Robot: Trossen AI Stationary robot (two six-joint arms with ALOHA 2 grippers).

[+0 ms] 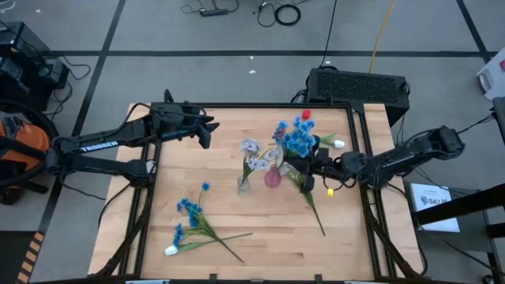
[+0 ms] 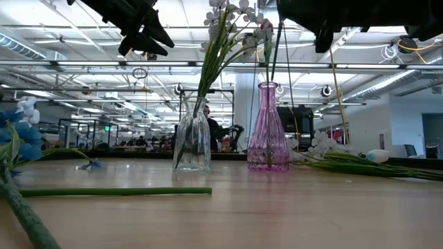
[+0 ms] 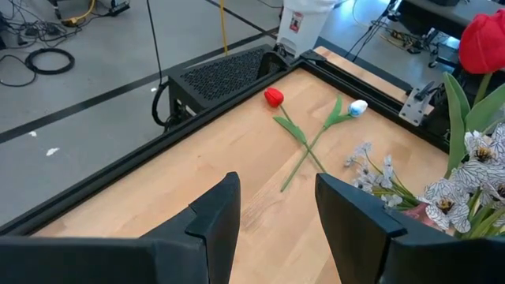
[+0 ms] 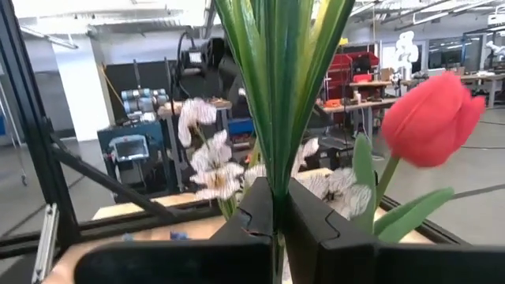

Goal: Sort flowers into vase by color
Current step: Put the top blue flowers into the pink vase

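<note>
Your right end effector [image 4: 278, 217] clamps the blue spray [image 1: 298, 140]; its stems could topple the pink vase [image 1: 273, 177].

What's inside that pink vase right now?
The pink vase holds one red tulip, its stem running down through the neck. The right gripper holds a blue spray above it.
</note>
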